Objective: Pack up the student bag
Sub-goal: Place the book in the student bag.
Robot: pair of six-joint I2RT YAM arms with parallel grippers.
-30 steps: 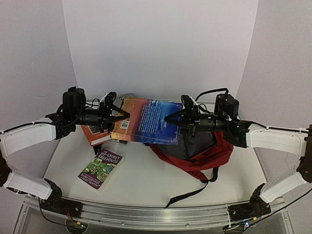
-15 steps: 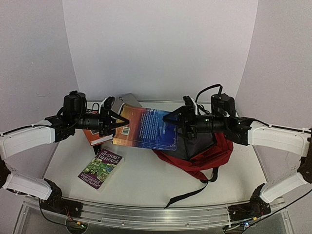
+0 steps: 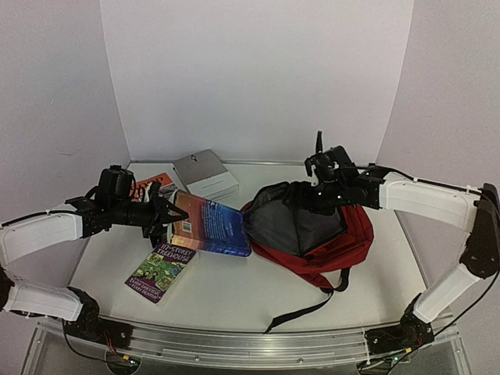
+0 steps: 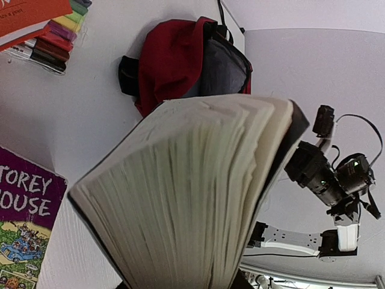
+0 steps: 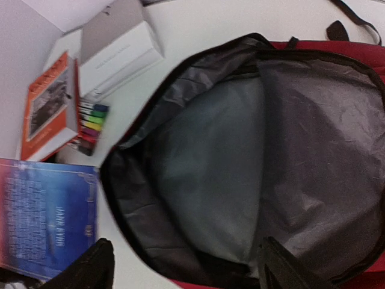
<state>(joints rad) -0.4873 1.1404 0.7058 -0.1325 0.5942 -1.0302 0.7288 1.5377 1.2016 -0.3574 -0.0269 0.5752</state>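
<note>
Closest to the arm bases, a purple paperback (image 3: 160, 269) lies flat on the table (image 3: 234, 301), well left of the backpack (image 3: 348, 242). Just past it the left claw (image 3: 166, 222) is clamped on the left end of a thick blue book (image 3: 215, 230). It holds the book tilted, and the book's other end sits right at the left rim of the backpack's open mouth; can't tell if they touch. The backpack itself lies on the table under the right claw (image 3: 311, 197), red, unzipped wide. That claw hangs at the backpack's far rim with its fingers (image 5: 96, 268) spread wide, gripping nothing.

The left wrist cam is mostly the book's fanned page edges up close, with the backpack beyond. The right wrist cam looks straight into the mouth at the grey lining (image 5: 228, 162). The left one gives the clear look at a row of markers (image 5: 90, 126) tucked against an orange book (image 5: 48, 108), far left of the backpack; the top view half hides those behind the left arm. Furthest back, left of the backpack, sits a white box (image 3: 205, 174).
</note>
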